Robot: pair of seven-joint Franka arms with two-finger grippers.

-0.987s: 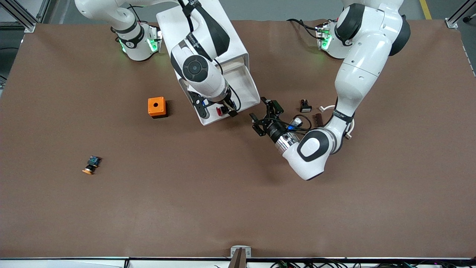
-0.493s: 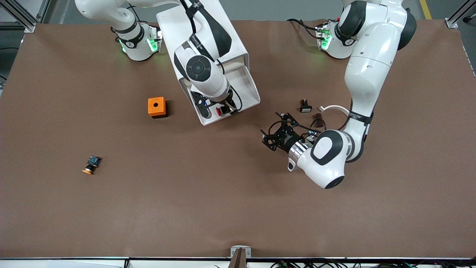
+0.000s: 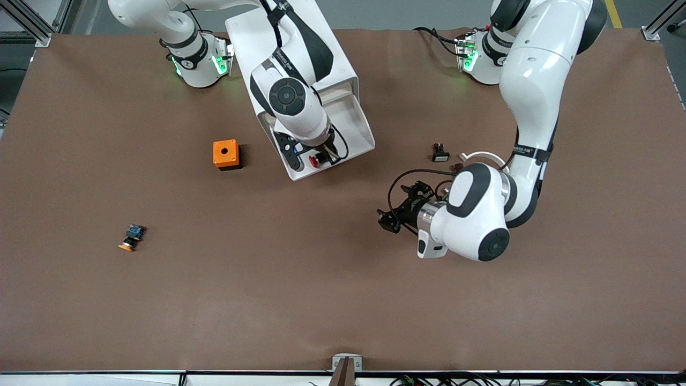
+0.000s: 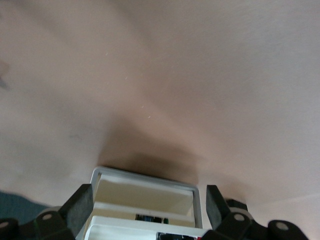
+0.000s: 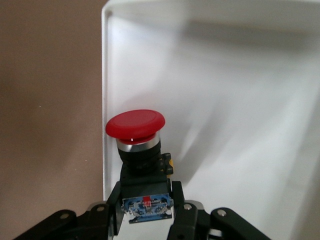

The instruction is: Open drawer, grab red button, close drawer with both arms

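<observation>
The drawer [image 3: 356,126] stands pulled out of the white cabinet [image 3: 340,67] toward the front camera. My right gripper [image 3: 323,155] reaches down into it and is shut on the button [image 3: 316,160]. In the right wrist view the right gripper [image 5: 146,200] clamps the black body, with the button's red cap [image 5: 135,124] and bluish rear showing over the drawer's white floor [image 5: 225,125], close to a side wall. My left gripper [image 3: 390,219] hangs open over bare table, toward the left arm's end from the drawer. In the left wrist view the left gripper [image 4: 147,210] is empty, facing the drawer's rim [image 4: 197,200].
An orange box [image 3: 225,154] with a round hole sits beside the drawer toward the right arm's end. An orange-capped button [image 3: 131,237] lies nearer the front camera. A black button with a white cap [image 3: 440,153] and small parts [image 3: 482,155] lie by the left arm.
The right gripper has shut on the button inside the drawer. The left arm has drawn back from the drawer toward the front camera, its gripper staying open.
</observation>
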